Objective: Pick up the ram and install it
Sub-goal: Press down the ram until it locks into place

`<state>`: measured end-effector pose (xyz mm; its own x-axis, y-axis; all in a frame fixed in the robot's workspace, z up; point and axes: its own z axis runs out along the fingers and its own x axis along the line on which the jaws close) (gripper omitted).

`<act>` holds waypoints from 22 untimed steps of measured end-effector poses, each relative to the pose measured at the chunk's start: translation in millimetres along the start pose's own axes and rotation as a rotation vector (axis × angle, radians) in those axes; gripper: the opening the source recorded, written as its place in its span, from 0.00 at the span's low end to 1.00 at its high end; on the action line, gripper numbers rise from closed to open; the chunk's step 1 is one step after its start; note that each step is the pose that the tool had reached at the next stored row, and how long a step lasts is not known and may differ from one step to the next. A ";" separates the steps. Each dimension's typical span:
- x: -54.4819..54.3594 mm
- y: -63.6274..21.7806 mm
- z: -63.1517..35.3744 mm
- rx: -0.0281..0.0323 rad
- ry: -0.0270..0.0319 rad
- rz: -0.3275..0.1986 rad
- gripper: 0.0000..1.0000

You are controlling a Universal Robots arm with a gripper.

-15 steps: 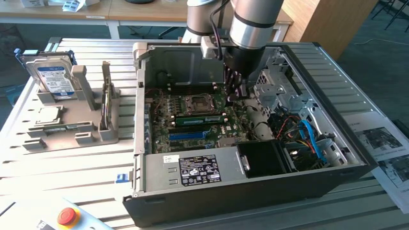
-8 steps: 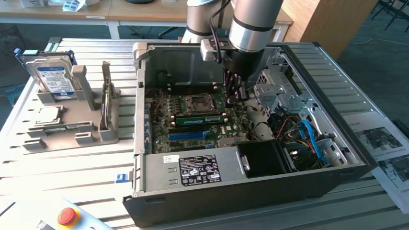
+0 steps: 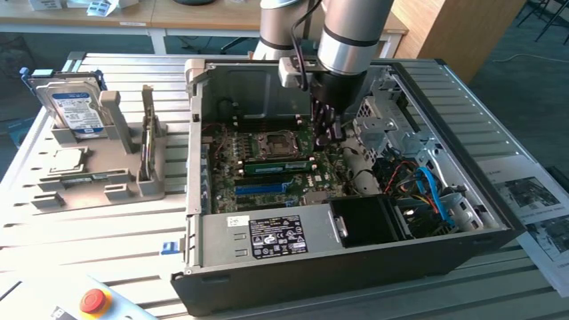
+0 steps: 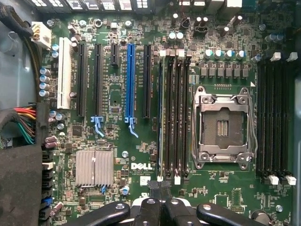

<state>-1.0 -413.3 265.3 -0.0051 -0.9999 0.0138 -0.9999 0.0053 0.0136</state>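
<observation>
One green ram point(image 3: 277, 167) on edge in a memory slot of the motherboard point(image 4: 117, 108), inside the open computer case point(image 3: 356, 277), between the processor socket point(image 4: 222, 125) and the long blue slot point(image 4: 130, 77). Seated along its whole length as far as the exterior view tells.

Gripper point(image 3: 327, 135) low inside the case on the end of the arm point(image 3: 351, 33), just above the end of that ram towards the exterior view's right. Touching the stick or a shade clear of it: impossible to tell. Jaws shut tight, with no hold on the ram to be made out.

From the wrist view, gripper tips point(image 4: 161, 190) over one end of the four dark memory slots beside the socket, with the DELL lettering point(image 4: 142, 166) just beside them and a finned silver heat sink point(image 4: 94, 167) further off on the board.

Outside the case, towards the exterior view's left, a grey holder point(image 3: 89, 197) on the slatted table point(image 3: 106, 233), well apart from the gripper. In it: a silver hard drive point(image 3: 73, 110) with a blue-white label, upright at the back; a square silver processor chip point(image 3: 66, 160) lying flat in front of the drive; a second thin board point(image 3: 146, 130) standing on edge at the side nearest the case, seen edge-on, its detail unclear.

Power supply point(image 3: 276, 237) with a dark label along the case's near side, a blue cable point(image 3: 431, 190) among loose wires beyond it. Red button point(image 3: 94, 300) near the table's front edge, printed sheets point(image 3: 534, 200) beside the case on the exterior view's right
</observation>
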 end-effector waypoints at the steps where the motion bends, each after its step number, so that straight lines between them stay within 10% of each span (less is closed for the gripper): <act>1: 0.0 0.0 0.4 0.0005 0.0000 0.000 0.10; 22: -0.1 0.0 6.4 0.0037 0.0003 0.000 0.10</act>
<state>-1.1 -413.3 258.9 -0.0051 -0.9999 0.0141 -0.9999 0.0053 0.0099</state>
